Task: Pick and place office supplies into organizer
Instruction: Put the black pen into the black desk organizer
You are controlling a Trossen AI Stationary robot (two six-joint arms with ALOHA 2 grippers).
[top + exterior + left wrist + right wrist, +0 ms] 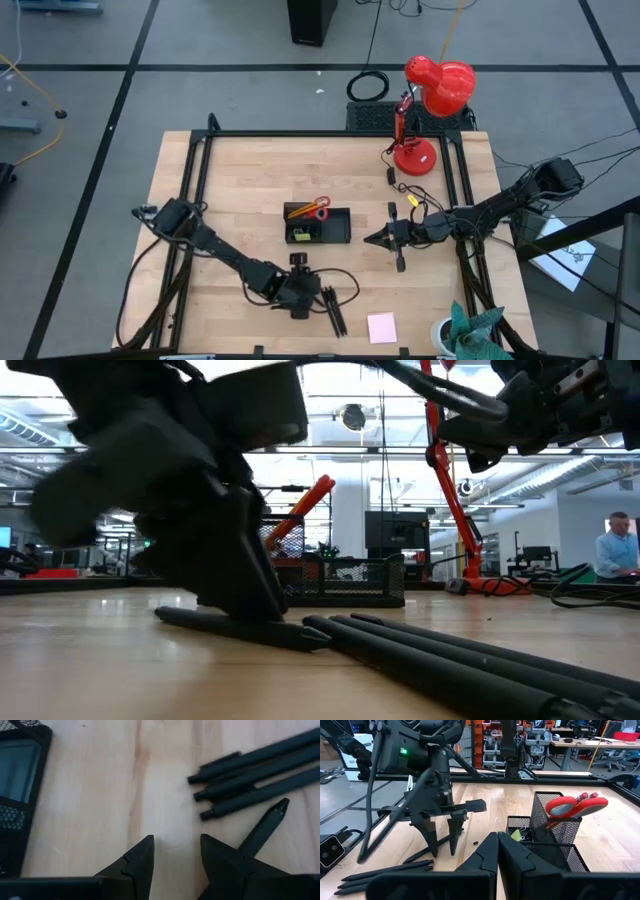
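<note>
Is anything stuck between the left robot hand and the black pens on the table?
Nothing visible is. The left gripper is down at the wooden table with open fingers. One slim black plastic pen lies against one finger, three more just beyond.

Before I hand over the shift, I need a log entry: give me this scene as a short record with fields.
organizer: black mesh organizer mid-table, red-handled scissors standing in it
left gripper: left gripper open, low over the table beside the black pens
pens: four on the wood, one under a finger
right gripper: right gripper shut, empty, right of the organizer
sticky notes: pink sticky-note pad near the front edge
lamp: red desk lamp at the back right
</note>
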